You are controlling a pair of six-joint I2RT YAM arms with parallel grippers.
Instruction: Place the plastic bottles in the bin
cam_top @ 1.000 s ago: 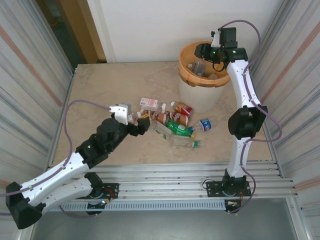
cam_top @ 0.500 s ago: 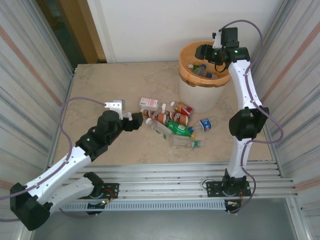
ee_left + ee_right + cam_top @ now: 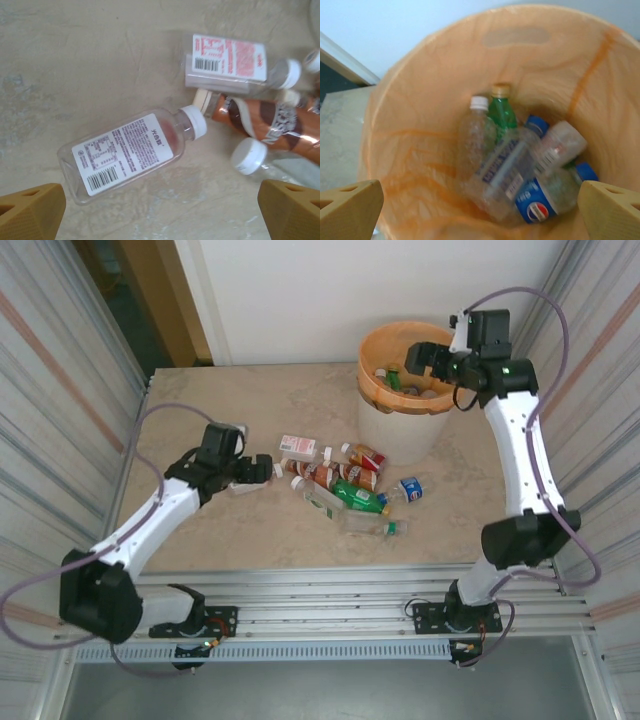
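Top external view, starting at the left: the left gripper [image 3: 262, 469] hangs low over the table [image 3: 200, 400], its fingers spread wide and holding nothing. Left wrist view shows a clear white-capped bottle [image 3: 131, 151] lying on its side below, between the two fingertips but apart from both. Just right of it lie a flat red-labelled bottle [image 3: 227, 60] and a brown bottle [image 3: 265, 122]. Further right, the loose plastic bottles [image 3: 345, 490] lie heaped near the foot of the bin [image 3: 400, 435]. The right gripper [image 3: 418, 356] hovers over the bin's mouth, fingers spread and empty, and a pile of bottles [image 3: 512, 165] lies at the bottom
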